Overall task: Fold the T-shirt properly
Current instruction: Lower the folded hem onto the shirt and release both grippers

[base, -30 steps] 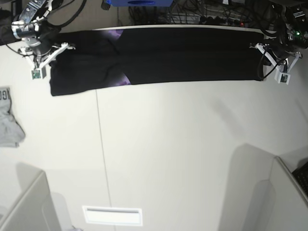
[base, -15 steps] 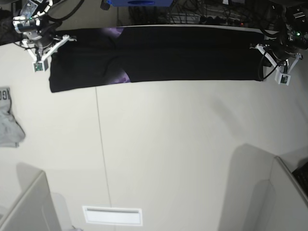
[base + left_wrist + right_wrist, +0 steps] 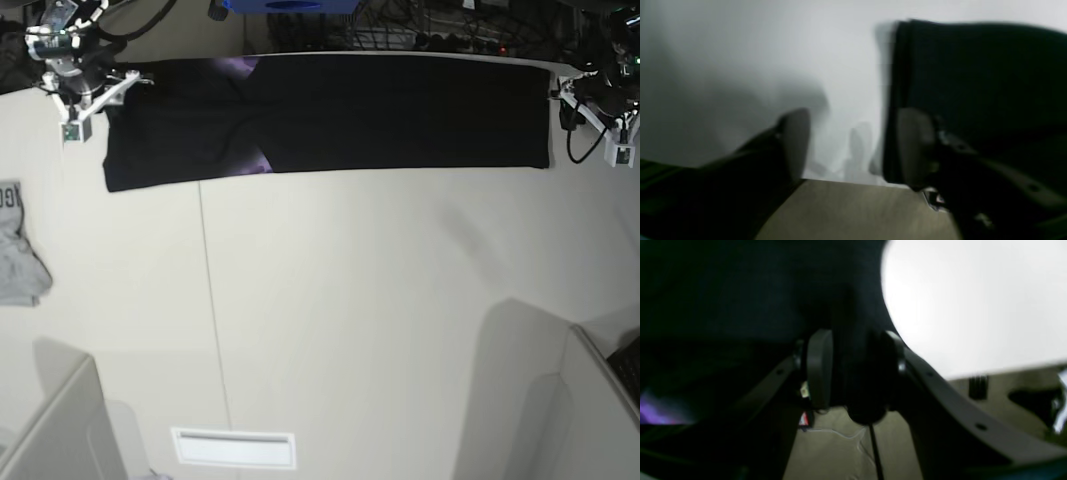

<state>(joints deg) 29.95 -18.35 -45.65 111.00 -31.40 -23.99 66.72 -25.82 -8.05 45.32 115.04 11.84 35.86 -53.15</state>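
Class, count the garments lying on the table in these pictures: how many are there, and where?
2. A black T-shirt lies stretched along the table's far edge; a grey garment sits crumpled at the left edge, partly cut off.

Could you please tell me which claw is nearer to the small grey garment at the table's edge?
Right. The right claw sits at the T-shirt's end above the grey garment; the left claw is across the table.

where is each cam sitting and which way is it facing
base: overhead, looking down at the table; both arms sit at the T-shirt ends.
left wrist: behind the left tool, open, facing the shirt's edge.
right wrist: behind the right tool, cloth between its fingers.
All three share the shirt.
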